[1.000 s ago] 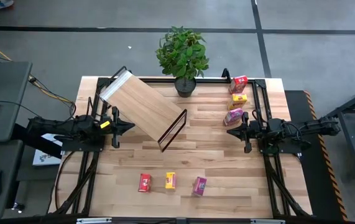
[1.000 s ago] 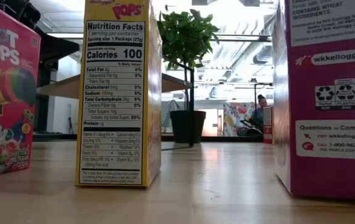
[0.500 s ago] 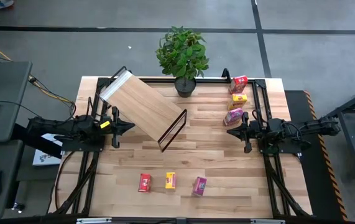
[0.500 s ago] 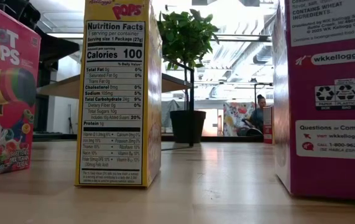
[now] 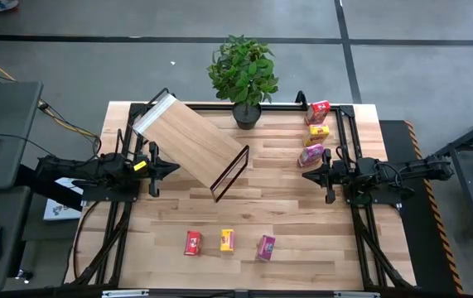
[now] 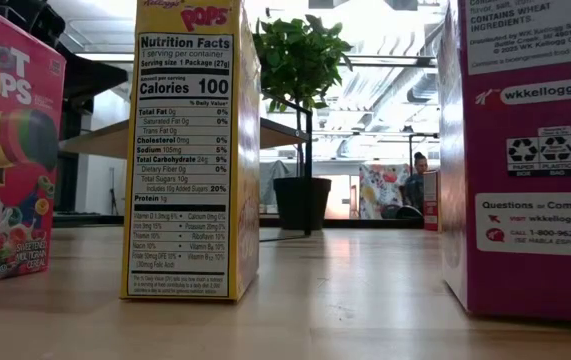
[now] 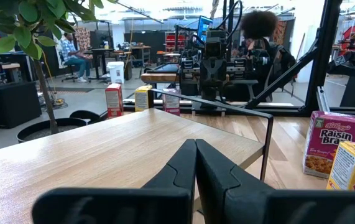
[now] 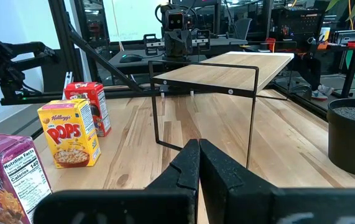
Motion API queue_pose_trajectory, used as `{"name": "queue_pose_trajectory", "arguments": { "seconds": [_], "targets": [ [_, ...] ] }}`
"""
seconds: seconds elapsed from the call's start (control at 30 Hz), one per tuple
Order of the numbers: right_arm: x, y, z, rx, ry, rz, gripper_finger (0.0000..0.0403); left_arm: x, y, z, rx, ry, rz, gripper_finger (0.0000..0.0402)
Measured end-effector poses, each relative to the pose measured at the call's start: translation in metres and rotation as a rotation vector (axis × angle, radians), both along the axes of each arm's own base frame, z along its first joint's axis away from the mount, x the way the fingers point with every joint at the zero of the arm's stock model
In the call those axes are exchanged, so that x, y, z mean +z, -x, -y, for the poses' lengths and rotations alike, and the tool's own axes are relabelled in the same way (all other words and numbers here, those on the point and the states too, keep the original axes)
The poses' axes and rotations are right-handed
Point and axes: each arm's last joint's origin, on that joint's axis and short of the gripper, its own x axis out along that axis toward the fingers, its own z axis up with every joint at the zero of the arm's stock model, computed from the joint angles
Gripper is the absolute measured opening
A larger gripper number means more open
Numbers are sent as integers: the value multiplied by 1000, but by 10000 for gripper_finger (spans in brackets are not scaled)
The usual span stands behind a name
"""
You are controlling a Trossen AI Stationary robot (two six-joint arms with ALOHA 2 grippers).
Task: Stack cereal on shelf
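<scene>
Left tool (image 5: 172, 168): fingers pressed together, empty, well above the bench (image 5: 286, 207) at its left side, tip just beside the shelf's lower edge.
Right tool (image 5: 306, 175): fingers pressed together, empty, at the right side of the bench, pointing toward the left tool.
Shelf (image 5: 190, 141): slanted light-wood board on a black wire frame, between the two tools, nearer the left one.
Far cereal row: Froot Loops box (image 5: 319, 109), Corn Pops box (image 5: 319, 131) and Raisin Bran box (image 5: 312, 154), in a line just beyond the right tool, the Raisin Bran box nearest it.
Near cereal row: red box (image 5: 192, 242), yellow box (image 5: 227, 240) and magenta box (image 5: 266, 246), upright, well apart from both tools, at the front of the bench.
Potted plant (image 5: 243, 74): at the back edge, beside the shelf.
</scene>
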Motion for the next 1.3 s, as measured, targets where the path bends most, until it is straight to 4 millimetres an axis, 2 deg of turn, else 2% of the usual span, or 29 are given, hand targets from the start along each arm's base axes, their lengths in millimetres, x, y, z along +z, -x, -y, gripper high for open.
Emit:
{"name": "queue_pose_trajectory", "arguments": {
  "seconds": [0.67,0.77,0.87,0.97,1.1,1.3],
  "targets": [
    [0,0,0,0,0,0,0,2,0,0,-2,43,26,0],
    [0,0,0,0,0,0,0,10,1,0,6,45,107,1],
    [0,0,0,0,0,0,0,22,3,-1,-8,129,246,8],
    [0,0,0,0,0,0,0,30,2,2,-60,138,277,35],
    [0,0,0,0,0,0,0,43,-4,6,-110,149,227,94],
    [0,0,0,0,0,0,0,78,-22,21,-245,72,120,179]
  ]
}}
